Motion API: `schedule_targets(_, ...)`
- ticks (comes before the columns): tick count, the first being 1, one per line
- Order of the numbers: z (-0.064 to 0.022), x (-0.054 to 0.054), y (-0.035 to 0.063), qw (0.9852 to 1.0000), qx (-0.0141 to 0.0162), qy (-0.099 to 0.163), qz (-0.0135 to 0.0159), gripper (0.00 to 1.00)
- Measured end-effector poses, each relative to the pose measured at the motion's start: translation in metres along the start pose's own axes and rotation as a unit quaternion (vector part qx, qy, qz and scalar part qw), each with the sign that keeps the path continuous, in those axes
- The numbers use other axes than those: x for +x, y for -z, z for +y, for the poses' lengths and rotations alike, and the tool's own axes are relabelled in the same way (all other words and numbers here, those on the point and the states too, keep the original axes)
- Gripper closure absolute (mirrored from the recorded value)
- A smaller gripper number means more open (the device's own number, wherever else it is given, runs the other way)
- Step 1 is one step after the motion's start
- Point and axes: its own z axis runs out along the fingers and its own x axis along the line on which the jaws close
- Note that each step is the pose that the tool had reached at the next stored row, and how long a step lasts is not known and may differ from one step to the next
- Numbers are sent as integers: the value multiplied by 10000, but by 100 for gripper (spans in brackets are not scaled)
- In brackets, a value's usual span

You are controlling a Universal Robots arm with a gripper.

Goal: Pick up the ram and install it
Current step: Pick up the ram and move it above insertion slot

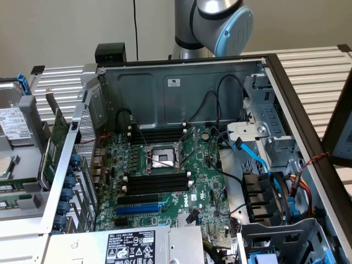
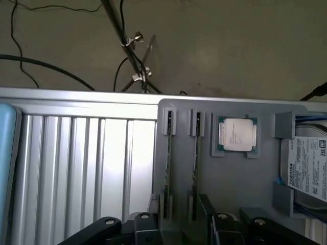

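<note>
- The claw [image 2: 181,227] is open, holding nothing, over the gray tray [image 2: 265,204].
- The ram [image 2: 167,163] stands on edge near the tray's edge, a second stick [image 2: 195,163] just beside it.

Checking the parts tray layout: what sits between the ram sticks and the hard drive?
In the wrist view, a processor chip lies in its own pocket of the grey tray, between the edge-on ram sticks and the hard drive.
</note>
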Motion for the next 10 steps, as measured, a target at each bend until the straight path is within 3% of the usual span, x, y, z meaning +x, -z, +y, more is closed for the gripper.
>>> schedule_targets(10,-8,1,-181,10000,0,-11,-1,58)
